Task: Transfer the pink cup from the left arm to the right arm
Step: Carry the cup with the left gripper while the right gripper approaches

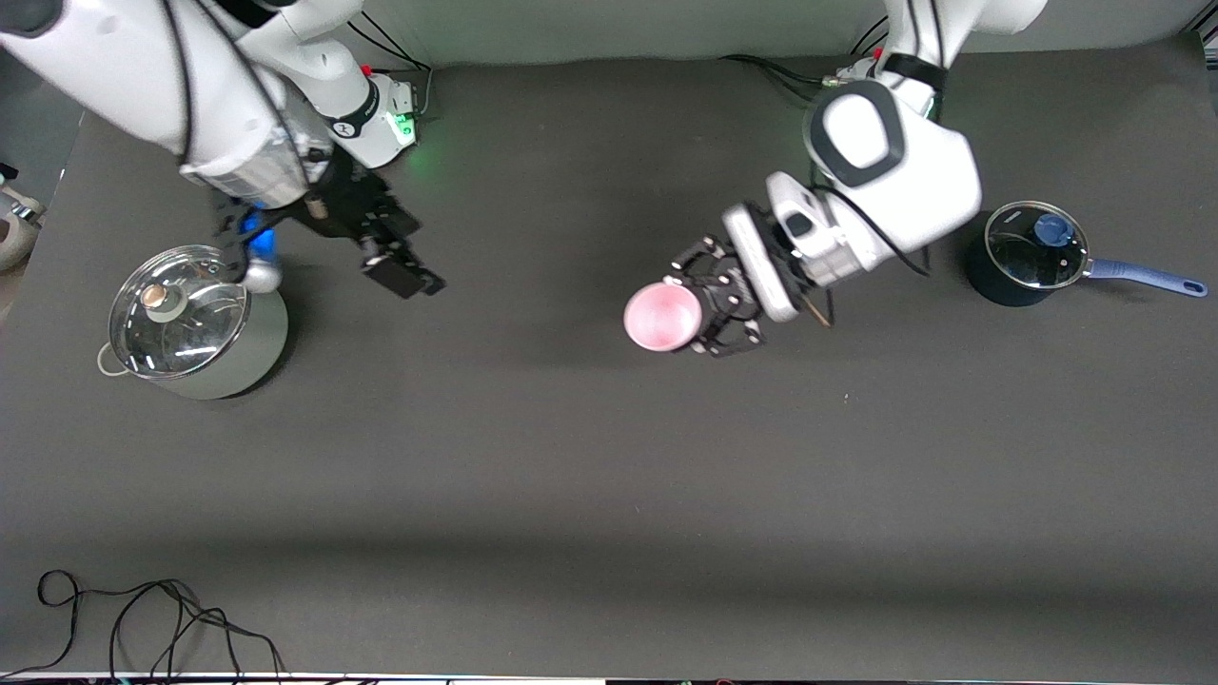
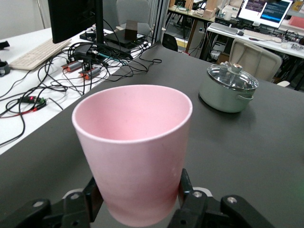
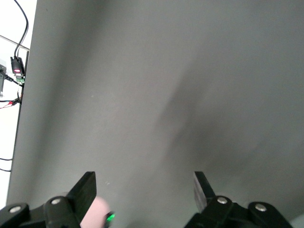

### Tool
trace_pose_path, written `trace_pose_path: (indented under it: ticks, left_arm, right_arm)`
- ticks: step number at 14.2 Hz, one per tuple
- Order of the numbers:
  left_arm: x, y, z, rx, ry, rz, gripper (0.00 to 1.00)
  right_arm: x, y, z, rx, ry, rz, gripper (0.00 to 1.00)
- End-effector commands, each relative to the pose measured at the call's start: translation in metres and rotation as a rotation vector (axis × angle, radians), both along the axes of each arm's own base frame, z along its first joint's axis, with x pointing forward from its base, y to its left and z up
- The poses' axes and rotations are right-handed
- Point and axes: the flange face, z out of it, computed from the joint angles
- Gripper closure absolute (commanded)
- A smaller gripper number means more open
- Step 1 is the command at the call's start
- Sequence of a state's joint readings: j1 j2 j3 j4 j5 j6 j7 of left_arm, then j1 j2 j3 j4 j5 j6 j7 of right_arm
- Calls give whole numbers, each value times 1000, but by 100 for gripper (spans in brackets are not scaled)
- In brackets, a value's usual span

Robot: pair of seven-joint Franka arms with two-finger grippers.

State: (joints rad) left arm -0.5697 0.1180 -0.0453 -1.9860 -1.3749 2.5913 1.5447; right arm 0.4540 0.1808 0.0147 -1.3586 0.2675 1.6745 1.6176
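The pink cup [image 1: 661, 317] is held by its base in my left gripper [image 1: 702, 319], whose claw fingers are shut on it. It is up in the air over the middle of the table, with its mouth tilted toward the right arm's end. In the left wrist view the cup [image 2: 135, 147] fills the middle, with the left gripper [image 2: 140, 197] clamped on both sides of its base. My right gripper [image 1: 404, 268] is open and empty over the table beside the steel pot. In the right wrist view the right gripper [image 3: 145, 187] has bare table between its fingers, and part of the pink cup shows at the bottom by the left finger.
A steel pot with a glass lid [image 1: 190, 319] stands at the right arm's end; it also shows in the left wrist view [image 2: 229, 88]. A dark blue saucepan with a glass lid and a blue handle [image 1: 1032, 252] stands at the left arm's end. Black cables [image 1: 143, 618] lie at the table's near edge.
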Motion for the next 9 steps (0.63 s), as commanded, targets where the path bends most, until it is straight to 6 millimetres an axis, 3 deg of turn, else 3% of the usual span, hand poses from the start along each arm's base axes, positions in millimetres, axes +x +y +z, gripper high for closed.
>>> trace_pose_path:
  ticks: [1, 3, 7, 9]
  left_arm:
    - [-35, -30, 11, 20, -49, 13, 54]
    - [-48, -45, 13, 32, -72, 12, 55]
    - [-53, -51, 11, 30, -70, 19, 55]
    - [-53, -51, 11, 30, -70, 21, 55]
  right_arm:
    - [9, 53, 5, 48, -4, -81, 8]
    - [12, 78, 2, 66, -26, -103, 8]
    - [-5, 121, -17, 55, -16, -28, 8]
    - [-9, 124, -21, 36, -6, -10, 8]
